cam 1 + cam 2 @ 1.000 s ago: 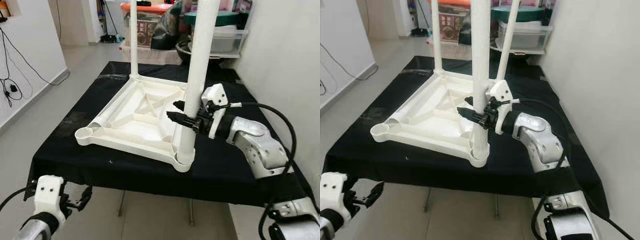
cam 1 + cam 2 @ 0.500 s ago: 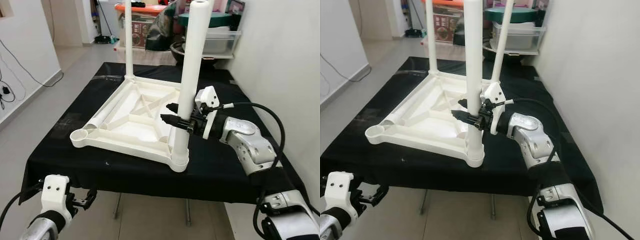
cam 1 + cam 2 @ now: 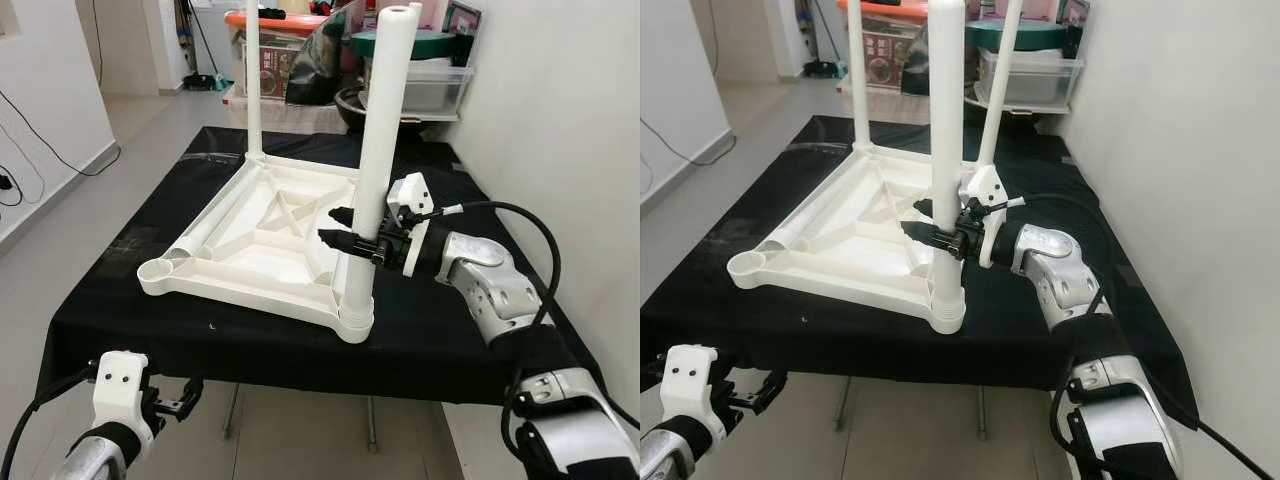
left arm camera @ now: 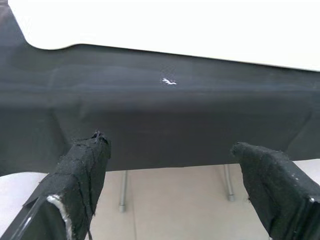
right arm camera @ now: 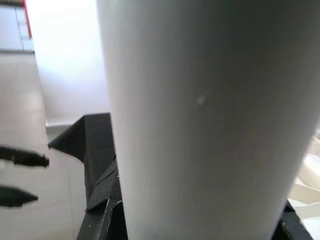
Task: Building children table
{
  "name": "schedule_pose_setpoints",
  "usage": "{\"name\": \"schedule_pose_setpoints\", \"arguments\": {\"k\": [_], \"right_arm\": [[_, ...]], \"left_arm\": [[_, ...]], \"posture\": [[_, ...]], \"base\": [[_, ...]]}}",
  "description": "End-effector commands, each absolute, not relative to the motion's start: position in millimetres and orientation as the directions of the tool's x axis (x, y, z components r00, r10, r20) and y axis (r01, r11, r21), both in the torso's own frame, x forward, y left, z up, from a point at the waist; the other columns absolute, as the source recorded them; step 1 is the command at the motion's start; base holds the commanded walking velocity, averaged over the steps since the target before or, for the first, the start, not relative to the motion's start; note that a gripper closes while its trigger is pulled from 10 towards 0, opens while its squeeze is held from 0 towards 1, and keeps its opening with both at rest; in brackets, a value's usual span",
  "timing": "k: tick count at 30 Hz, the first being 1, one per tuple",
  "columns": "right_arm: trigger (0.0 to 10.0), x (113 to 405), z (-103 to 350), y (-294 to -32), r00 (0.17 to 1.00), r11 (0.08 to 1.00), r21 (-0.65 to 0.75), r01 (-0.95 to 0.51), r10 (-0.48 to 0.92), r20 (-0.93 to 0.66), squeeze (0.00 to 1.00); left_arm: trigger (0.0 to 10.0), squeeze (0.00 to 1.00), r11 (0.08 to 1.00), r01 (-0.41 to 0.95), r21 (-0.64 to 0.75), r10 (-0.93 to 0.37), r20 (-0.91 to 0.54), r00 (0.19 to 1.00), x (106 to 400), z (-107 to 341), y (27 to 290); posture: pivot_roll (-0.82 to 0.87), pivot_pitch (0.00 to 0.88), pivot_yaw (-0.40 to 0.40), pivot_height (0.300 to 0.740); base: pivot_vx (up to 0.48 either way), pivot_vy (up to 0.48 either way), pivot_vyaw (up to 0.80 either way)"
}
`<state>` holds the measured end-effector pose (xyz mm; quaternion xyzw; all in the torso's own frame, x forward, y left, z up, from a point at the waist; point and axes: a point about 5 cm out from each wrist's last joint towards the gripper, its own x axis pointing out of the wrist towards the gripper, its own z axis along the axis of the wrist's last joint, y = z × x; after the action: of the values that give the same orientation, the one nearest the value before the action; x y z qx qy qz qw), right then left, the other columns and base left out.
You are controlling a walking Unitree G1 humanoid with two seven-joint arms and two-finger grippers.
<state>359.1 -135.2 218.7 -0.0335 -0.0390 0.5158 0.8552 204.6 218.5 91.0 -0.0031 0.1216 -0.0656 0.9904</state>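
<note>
At frame centre, the right gripper (image 3: 345, 228) pinches the upright white plastic tube leg (image 3: 376, 160), seemingly seated in the upturned white tabletop (image 3: 262, 245); lower left, the left gripper (image 4: 175, 195) hangs spread.

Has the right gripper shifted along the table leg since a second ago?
No. The right gripper stays clamped at the same height on the leg, judged against its socket.

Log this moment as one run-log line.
right gripper: shut on near leg standing in corner socket | tabletop: upside down on black cloth | left gripper: open, idle below table edge
</note>
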Motion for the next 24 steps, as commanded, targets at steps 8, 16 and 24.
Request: {"name": "schedule_pose_setpoints", "arguments": {"k": [8, 16, 24], "right_arm": [[0.0, 361, 168, -139, 0.447, 0.446, 0.128, -0.886, 0.894, -0.022, 0.0], [0.0, 354, 162, -132, 0.39, 0.392, 0.041, -0.919, 0.919, -0.055, 0.0], [0.0, 353, 159, -126, 0.365, 0.361, -0.049, -0.931, 0.926, -0.097, 0.0]], "left_arm": [[10.0, 0.0, 0.988, 0.151, -0.026, -0.152, -0.249, 0.956, 210, 87, 209], [10.0, 0.0, 0.989, 0.144, -0.025, -0.145, -0.252, 0.957, 208, 86, 209], [10.0, 0.0, 0.99, 0.143, -0.02, -0.143, -0.253, 0.957, 207, 85, 208]], "posture": [[0.1, 0.0, -0.079, 0.74], [0.11, 0.0, -0.086, 0.74], [0.1, 0.0, -0.086, 0.74]], "base": [[0.0, 0.0, 0.0], [0.0, 0.0, 0.0], [0.0, 0.0, 0.0]]}}
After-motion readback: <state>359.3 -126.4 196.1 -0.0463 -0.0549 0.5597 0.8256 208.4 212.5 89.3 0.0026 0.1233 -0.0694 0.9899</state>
